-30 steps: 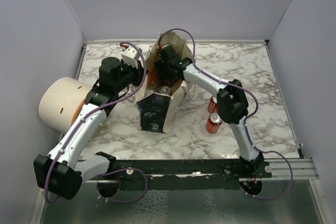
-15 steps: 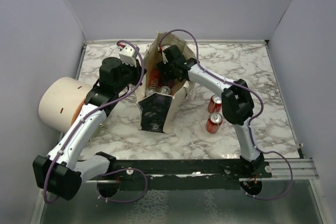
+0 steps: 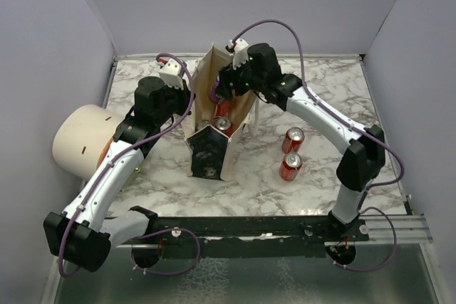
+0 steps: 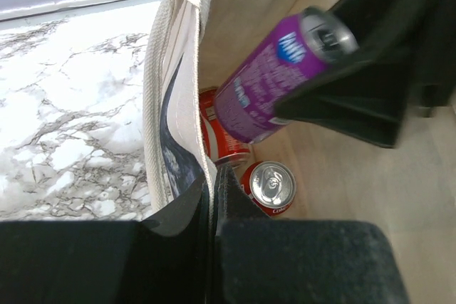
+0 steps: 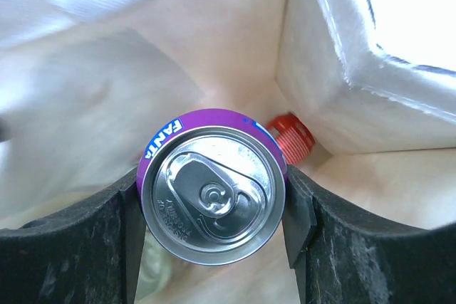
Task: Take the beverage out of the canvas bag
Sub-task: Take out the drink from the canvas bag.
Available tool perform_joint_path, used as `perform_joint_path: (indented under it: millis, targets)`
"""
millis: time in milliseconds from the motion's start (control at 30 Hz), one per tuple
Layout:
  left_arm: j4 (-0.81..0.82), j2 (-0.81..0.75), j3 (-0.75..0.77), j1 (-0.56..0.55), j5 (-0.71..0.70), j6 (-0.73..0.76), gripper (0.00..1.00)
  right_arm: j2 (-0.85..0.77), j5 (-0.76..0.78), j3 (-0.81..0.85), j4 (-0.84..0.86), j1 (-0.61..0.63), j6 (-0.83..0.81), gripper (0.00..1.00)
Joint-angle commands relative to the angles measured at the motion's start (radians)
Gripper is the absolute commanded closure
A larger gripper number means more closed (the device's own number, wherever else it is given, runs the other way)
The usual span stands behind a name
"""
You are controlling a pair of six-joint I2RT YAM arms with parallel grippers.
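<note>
purple can point(image 5: 212, 186): lid facing up, "FANTA" on its rim, pinched between black fingers point(image 5: 92, 247)
canvas bag point(image 5: 235, 40): cream walls all round
red thing point(image 5: 291, 135): below, half hidden

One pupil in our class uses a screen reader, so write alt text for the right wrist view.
A purple Fanta can, seen from above with its silver pull-tab lid, is clamped between the two black fingers of the right gripper inside the cream canvas bag. Behind it, a red can shows in the bag's corner.
</note>
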Motion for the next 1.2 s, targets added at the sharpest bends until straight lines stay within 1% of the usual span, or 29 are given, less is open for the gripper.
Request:
perform_joint_path:
  millis: [0, 200, 400, 600, 733, 833, 933, 1000, 1033, 1133, 1167]
  targets:
    - [0.097, -0.054, 0.069, -0.001, -0.029, -0.009, 1.0, -0.173, -0.091, -0.066, 0.208, -0.004, 0.058, 0.98]
    - [0.087, -0.053, 0.079, -0.001, -0.018, -0.005, 1.0, -0.29, -0.057, -0.124, 0.229, -0.003, 0.115, 0.98]
    - [0.063, -0.047, 0.095, -0.001, -0.014, -0.004, 1.0, -0.379, -0.025, -0.137, 0.212, -0.004, 0.137, 0.98]
    - [0.056, -0.053, 0.089, -0.001, -0.031, -0.027, 1.0, -0.497, 0.051, -0.134, 0.163, -0.004, 0.106, 0.98]
    - [0.057, -0.055, 0.078, -0.001, -0.044, -0.029, 1.0, -0.587, 0.105, -0.137, 0.135, -0.003, 0.062, 0.98]
    - [0.059, -0.058, 0.068, -0.001, -0.046, -0.03, 1.0, -0.651, 0.173, -0.132, 0.106, -0.003, 0.013, 0.98]
    - [0.073, -0.061, 0.054, -0.001, -0.049, -0.035, 1.0, -0.709, 0.285, -0.136, 0.082, -0.003, -0.045, 0.98]
    - [0.077, -0.058, 0.049, -0.001, -0.052, -0.041, 1.0, -0.748, 0.392, -0.153, 0.067, -0.004, -0.097, 0.98]
    - [0.082, -0.056, 0.047, -0.001, -0.052, -0.045, 1.0, -0.762, 0.459, -0.163, 0.058, -0.003, -0.116, 0.98]
    - [0.086, -0.048, 0.047, -0.001, -0.044, -0.047, 1.0, -0.783, 0.762, -0.187, 0.01, -0.003, -0.118, 0.98]
    - [0.086, -0.045, 0.048, -0.001, -0.044, -0.046, 1.0, -0.793, 0.834, -0.208, 0.018, -0.004, -0.132, 0.98]
